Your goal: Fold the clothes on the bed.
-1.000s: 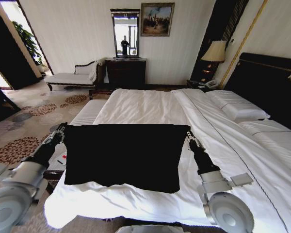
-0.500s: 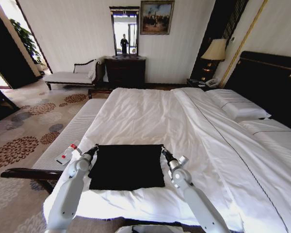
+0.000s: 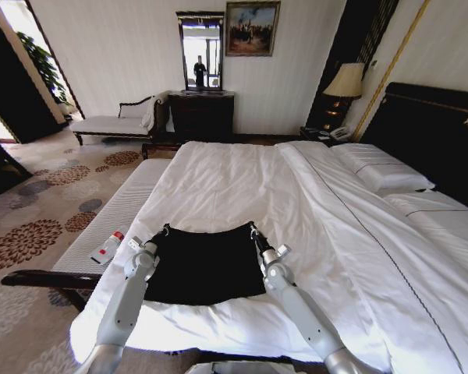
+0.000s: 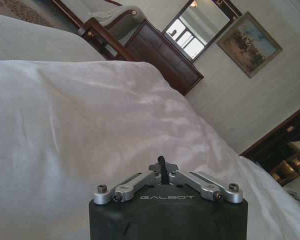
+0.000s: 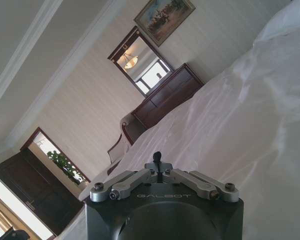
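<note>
The black T-shirt (image 3: 204,263) lies spread flat on the near part of the white bed (image 3: 234,179), its lettering hidden. Both arms reach forward over it. My left gripper (image 3: 165,230) is shut on the shirt's far left corner, and my right gripper (image 3: 252,227) is shut on its far right corner. In the left wrist view the left gripper (image 4: 161,163) has its fingers pressed together above white sheet. The right wrist view shows the right gripper (image 5: 157,158) shut the same way.
A long white-cushioned bench (image 3: 121,206) runs along the bed's left side, with a small red-and-white object (image 3: 109,247) on it. Pillows (image 3: 382,173) and a dark headboard (image 3: 437,132) are at the right. A dresser (image 3: 203,115) and a chaise (image 3: 113,123) stand at the far wall.
The shirt, held up wide close to the camera a second ago, has come down flat onto the bed. Both arms have stretched forward, carrying its far edge a little farther away.
</note>
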